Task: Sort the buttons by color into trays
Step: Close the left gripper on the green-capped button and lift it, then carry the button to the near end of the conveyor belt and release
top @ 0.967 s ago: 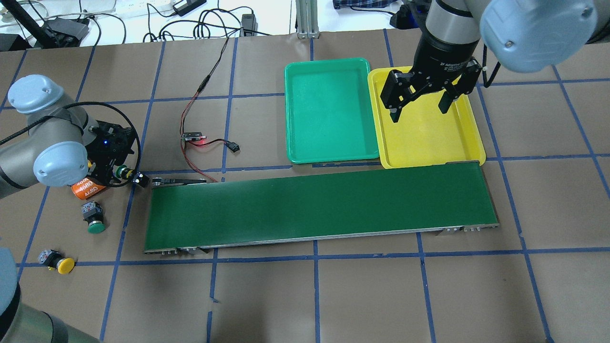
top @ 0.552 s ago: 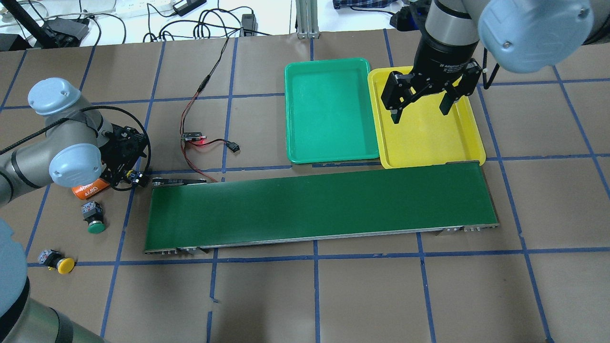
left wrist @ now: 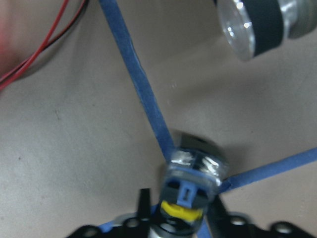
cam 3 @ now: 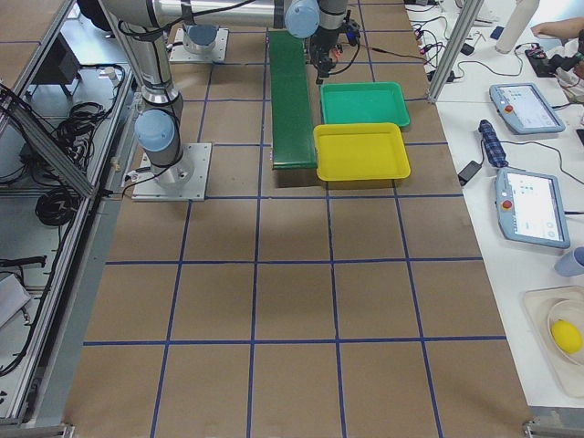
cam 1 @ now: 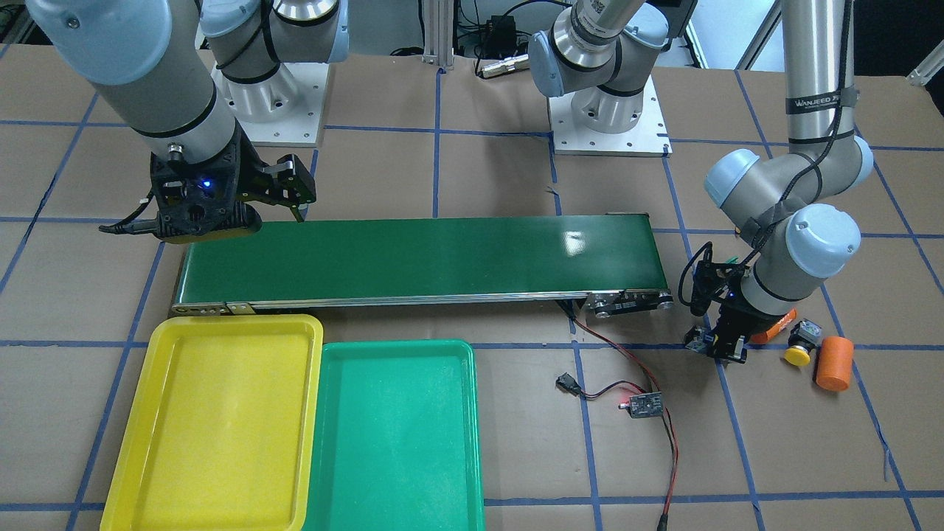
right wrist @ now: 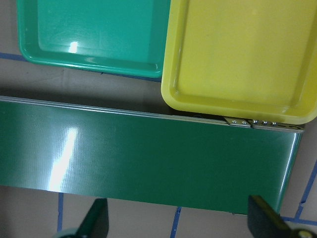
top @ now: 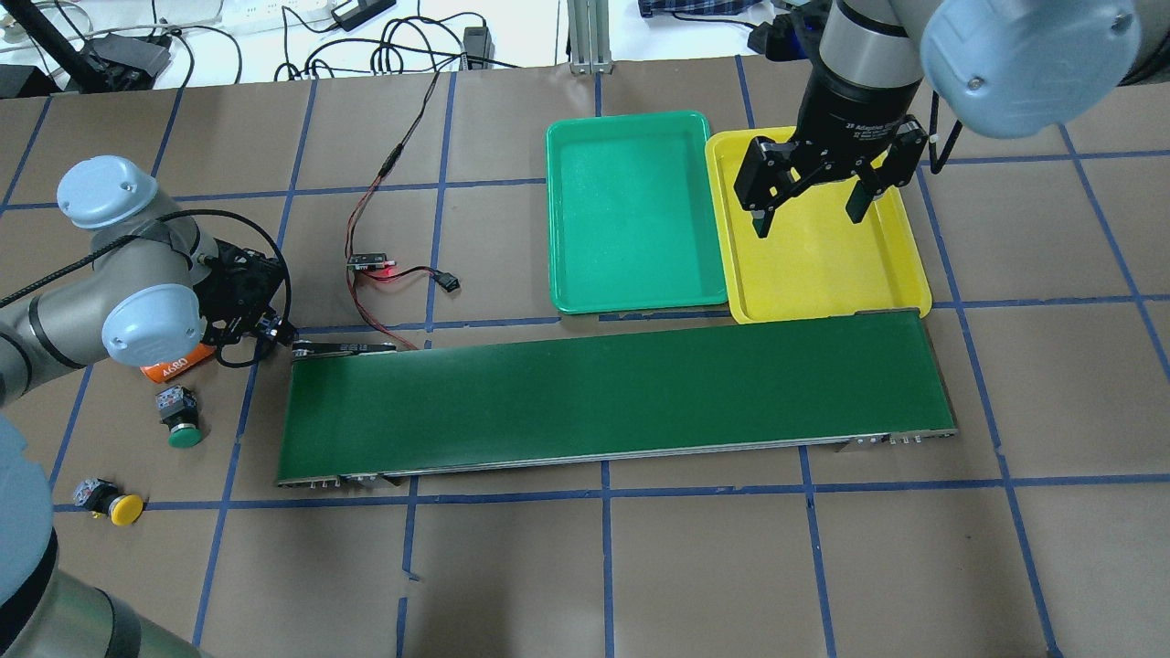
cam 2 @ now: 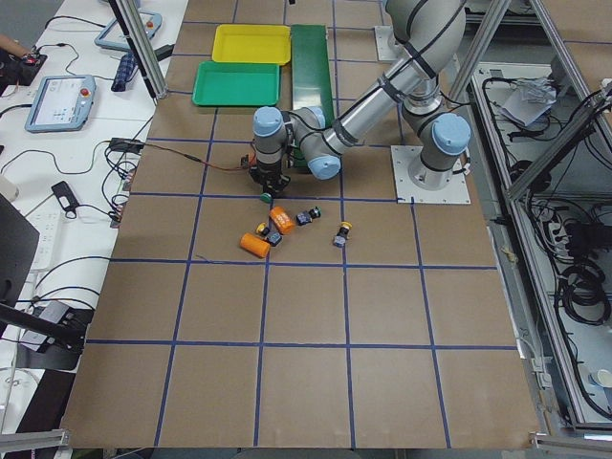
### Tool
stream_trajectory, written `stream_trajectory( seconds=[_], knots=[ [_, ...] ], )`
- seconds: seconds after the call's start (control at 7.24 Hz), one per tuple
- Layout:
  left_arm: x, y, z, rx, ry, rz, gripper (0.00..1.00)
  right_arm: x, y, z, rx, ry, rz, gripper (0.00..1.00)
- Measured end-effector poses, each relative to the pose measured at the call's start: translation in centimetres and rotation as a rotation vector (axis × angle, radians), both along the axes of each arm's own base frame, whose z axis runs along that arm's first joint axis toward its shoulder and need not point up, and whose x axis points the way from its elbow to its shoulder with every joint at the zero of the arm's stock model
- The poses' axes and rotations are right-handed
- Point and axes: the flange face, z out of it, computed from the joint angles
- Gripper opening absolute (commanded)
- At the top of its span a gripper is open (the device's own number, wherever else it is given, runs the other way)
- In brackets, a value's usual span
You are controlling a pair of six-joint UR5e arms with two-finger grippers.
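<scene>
My left gripper (top: pixel 263 331) is shut on a button (left wrist: pixel 190 191), low over the table by the conveyor's left end; its green cap (cam 2: pixel 266 198) shows below the fingers. A second green button (top: pixel 179 419) and a yellow one (top: pixel 115 504) lie on the table nearer the robot. Another yellow button (cam 1: pixel 800 347) lies beside an orange cylinder. The green tray (top: pixel 631 215) and the yellow tray (top: pixel 823 270) sit side by side beyond the belt. My right gripper (top: pixel 809 208) hangs open and holds nothing, above the belt's right end by the yellow tray.
The long dark-green conveyor belt (top: pixel 612 393) crosses the table's middle. Two orange cylinders lie near the buttons, one printed 4680 (top: pixel 174 366), one plain (cam 1: pixel 833 363). A red-and-black cable with a small lit board (top: pixel 370 262) lies left of the green tray.
My left gripper has moved down slightly and closed on its button, by the conveyor's left end. The right gripper has stayed open and almost still.
</scene>
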Motion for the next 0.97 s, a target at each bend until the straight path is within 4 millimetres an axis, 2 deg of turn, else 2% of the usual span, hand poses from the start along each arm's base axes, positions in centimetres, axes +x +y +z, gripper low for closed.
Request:
stream_trajectory(
  seconds=[0.28,0.41,0.55,0.83,0.97],
  knots=[
    [0.1,-0.1,1.1,-0.008,-0.005,0.028,0.05,-0.1,-0.1,0.1,-0.007,0.005,-0.015,1.0],
    [0.2,-0.3,2.2,-0.002,-0.002,0.049,0.06,-0.1,-0.1,0.0,-0.006,0.007,-0.018,1.0],
    [0.0,-0.7,4.1,0.018,0.007,0.075,0.06,-0.2,-0.2,-0.2,0.0,0.009,-0.022,1.0],
    [-2.1,-0.3,9.0,0.079,0.036,0.131,0.07,-0.4,-0.3,-0.2,0.0,0.014,-0.039,1.0],
    [-4.7,0.8,10.4,0.099,0.041,0.175,0.06,-0.4,-0.3,-0.2,-0.001,0.017,-0.059,1.0]
  ],
)
